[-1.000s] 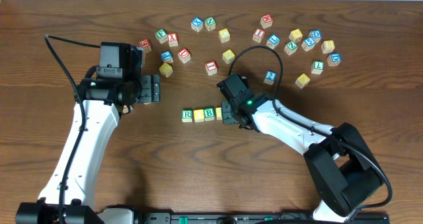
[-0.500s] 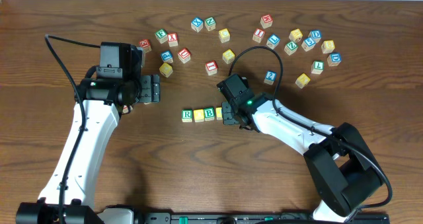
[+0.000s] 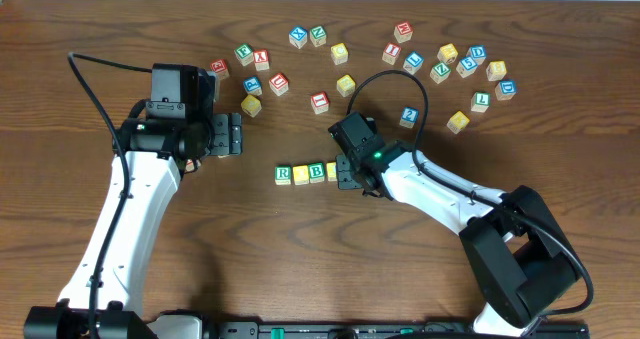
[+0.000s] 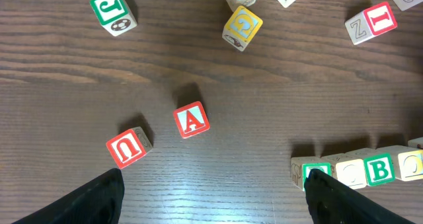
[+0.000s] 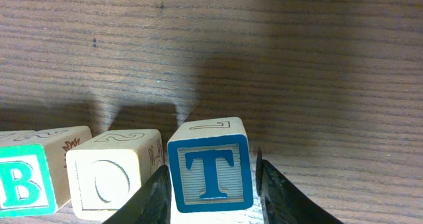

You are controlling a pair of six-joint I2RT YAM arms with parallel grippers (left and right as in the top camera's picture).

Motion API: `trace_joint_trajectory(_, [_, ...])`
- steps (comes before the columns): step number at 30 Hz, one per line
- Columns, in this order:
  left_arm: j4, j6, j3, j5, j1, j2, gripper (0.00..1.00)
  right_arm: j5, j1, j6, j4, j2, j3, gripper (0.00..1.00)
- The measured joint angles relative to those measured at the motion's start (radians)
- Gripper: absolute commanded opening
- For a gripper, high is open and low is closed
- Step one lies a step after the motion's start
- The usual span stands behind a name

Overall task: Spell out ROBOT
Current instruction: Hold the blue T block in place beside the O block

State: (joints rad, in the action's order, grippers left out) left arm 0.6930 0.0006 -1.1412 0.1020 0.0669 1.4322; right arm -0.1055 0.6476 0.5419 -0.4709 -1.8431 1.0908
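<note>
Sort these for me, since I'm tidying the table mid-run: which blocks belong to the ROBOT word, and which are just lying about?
Belong to the job:
R block, O block, B block, second O block, and T block, standing loose between the fingers of the right gripper.

Just lying about:
A block, U block, J block, I block.

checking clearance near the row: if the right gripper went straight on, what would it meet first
Likely the T, framed between the right gripper's fingers; depth is unclear, so it may already be touching.
</note>
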Motion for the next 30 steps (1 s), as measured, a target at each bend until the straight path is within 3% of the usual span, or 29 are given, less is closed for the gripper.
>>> trace_joint_trajectory(30, [0.000,0.000,0.000,0.000,0.000,0.000,0.86,-0.019,0.000,0.000,0.024,0.000,0.000,0.36])
